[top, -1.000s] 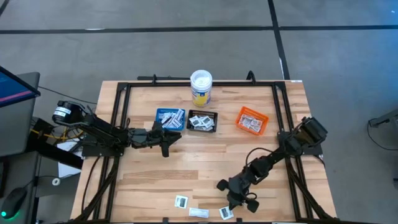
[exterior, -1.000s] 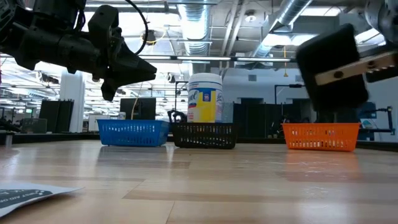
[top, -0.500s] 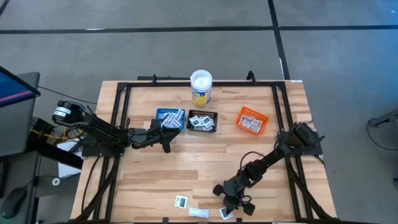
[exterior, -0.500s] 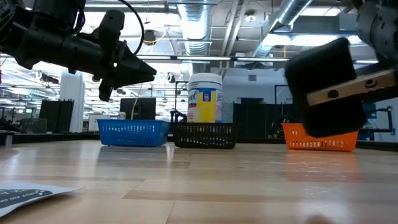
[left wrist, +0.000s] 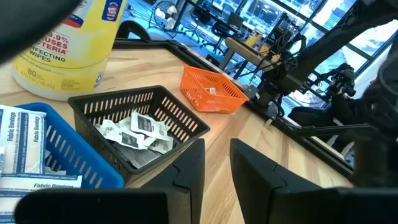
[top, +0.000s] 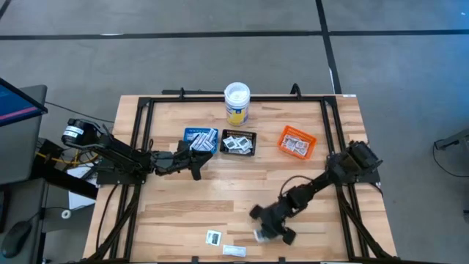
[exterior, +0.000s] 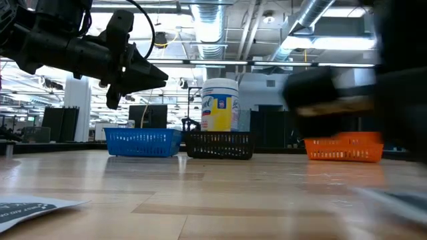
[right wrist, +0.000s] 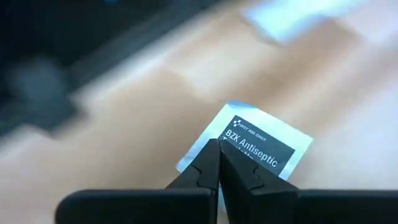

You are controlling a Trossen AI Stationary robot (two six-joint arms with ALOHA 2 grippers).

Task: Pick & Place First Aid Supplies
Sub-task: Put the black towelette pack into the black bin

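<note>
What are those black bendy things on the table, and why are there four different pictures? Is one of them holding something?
Those are two robot arms, and each one ends in a gripper, a pincher with two fingers. One camera looks straight down from above, one sits low at table height, and one small camera rides on each arm's wrist.

On the wooden table stand a blue tray, a black tray and an orange tray, all with little first aid packets inside, plus a tub of wipes behind them. A few packets lie loose near the front edge.

The right gripper is shut on an antiseptic packet, a white square with a dark label. The left gripper hangs beside the blue tray, fingers a little apart, holding nothing.
</note>
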